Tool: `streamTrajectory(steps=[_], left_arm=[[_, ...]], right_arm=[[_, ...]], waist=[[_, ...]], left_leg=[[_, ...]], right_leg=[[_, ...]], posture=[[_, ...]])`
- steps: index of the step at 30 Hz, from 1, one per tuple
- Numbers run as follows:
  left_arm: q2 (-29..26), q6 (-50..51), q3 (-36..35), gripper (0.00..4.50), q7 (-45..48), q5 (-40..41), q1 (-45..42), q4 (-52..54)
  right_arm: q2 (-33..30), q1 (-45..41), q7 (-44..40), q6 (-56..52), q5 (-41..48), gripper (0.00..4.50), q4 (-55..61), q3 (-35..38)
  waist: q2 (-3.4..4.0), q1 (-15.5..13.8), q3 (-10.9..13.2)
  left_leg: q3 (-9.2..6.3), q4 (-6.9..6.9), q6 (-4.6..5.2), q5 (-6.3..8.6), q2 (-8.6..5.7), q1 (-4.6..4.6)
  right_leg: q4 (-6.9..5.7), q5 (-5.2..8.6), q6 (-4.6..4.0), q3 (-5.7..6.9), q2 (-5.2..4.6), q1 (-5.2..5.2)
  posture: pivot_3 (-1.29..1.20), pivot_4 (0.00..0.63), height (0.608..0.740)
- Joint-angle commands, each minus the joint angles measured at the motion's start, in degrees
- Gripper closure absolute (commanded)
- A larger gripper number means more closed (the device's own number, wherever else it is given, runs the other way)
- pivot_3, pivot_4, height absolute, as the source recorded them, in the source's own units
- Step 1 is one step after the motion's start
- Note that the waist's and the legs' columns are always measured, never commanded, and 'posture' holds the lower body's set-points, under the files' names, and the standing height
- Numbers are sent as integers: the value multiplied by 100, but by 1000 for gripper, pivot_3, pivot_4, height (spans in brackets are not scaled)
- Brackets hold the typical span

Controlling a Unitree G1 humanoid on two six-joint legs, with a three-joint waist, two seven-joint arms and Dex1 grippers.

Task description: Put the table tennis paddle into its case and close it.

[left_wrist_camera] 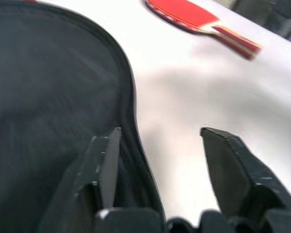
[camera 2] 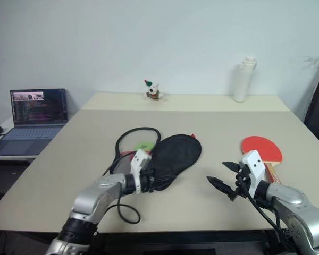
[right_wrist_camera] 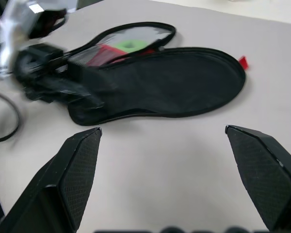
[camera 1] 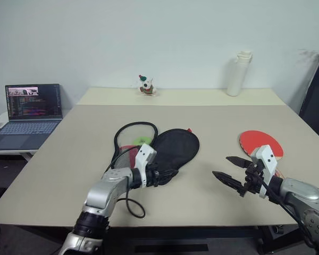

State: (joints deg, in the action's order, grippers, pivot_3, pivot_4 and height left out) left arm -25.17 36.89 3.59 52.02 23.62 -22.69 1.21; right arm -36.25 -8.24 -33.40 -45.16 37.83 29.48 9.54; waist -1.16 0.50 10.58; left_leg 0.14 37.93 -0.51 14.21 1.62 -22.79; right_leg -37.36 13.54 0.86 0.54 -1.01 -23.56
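Nearest to the camera, the wide beige table [camera 1: 69, 159] carries everything. On it the black paddle-shaped fabric case [camera 1: 175, 146] lies open, so the paddle can go in. The round red-faced table tennis paddle [camera 1: 258, 142] lies flat, well apart from it. The right gripper [camera 1: 231, 171] hovers wide open and empty. The left gripper [camera 1: 167, 174] is parted at the case's zip edge, gripping nothing.

Open laptop [camera 1: 32, 114] beside beige table [camera 1: 69, 159], white bottle [camera 1: 236, 74], small figurine [camera 1: 145, 85]
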Motion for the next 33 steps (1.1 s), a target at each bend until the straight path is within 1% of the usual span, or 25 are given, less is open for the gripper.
streamTrajectory(steps=[1,3,7,10,13,19,22,28,33], left_arm=[[-571,-201,-593,1636,508,387,101,383],[-790,-301,-789,1636,556,421,104,258],[-1202,-552,-1183,1636,532,335,12,-101],[-1375,-590,-1251,1636,540,340,-39,-137],[-1495,-584,-1250,1636,612,392,36,-46],[-1614,-540,-1320,1636,622,456,82,4],[-1623,-539,-1323,1636,606,449,82,11],[-1573,-512,-1324,1636,539,461,80,80],[-1559,-513,-1293,1636,497,453,81,105]], right_arm=[[152,-242,298,-433,390,0,220,45],[284,-379,441,-557,430,0,194,-54],[835,-840,907,-913,285,0,-153,-582],[1336,-1213,1261,-1008,-11,0,-631,-1025],[1747,-1491,1603,-1122,-306,0,-1200,-1273],[2281,-1840,1927,-1258,-697,0,-1886,-1542],[2402,-1911,1914,-1275,-842,0,-2031,-1615],[3173,-2309,1885,-1023,-1139,0,-2599,-2017],[3400,-2503,1812,-730,-1461,0,-2996,-2184]], waist=[[0,-5,0],[0,-21,0],[-1,-23,0],[-1,-20,-1],[-1,-22,-1],[-2,-23,0],[-1,-17,0],[-2,52,-1],[-3,111,-1]], left_leg=[[-1,0,0,0,2,-1],[-4,2,0,0,0,-1],[-2,3,0,0,-3,1],[-1,1,0,0,-2,-5],[-1,-2,0,0,-3,-8],[-1,-3,0,0,-3,-14],[0,-2,0,0,-3,-13],[3,0,0,-1,1,-12],[-1,-2,0,0,1,-14]], right_leg=[[-1,1,-3,0,1,0],[-6,3,-6,1,1,0],[-6,3,-5,3,-2,1],[-2,3,-4,4,-2,-5],[-2,2,-4,2,-3,-9],[-4,1,-4,1,-6,-19],[-24,3,-6,-3,-5,-28],[-52,5,-9,-13,-2,-48],[-58,6,-11,-12,-2,-52]], posture=[[0,150,740],[0,150,740],[0,150,740],[0,150,740],[0,150,740],[0,150,740],[0,150,740],[0,150,740],[0,150,740]])
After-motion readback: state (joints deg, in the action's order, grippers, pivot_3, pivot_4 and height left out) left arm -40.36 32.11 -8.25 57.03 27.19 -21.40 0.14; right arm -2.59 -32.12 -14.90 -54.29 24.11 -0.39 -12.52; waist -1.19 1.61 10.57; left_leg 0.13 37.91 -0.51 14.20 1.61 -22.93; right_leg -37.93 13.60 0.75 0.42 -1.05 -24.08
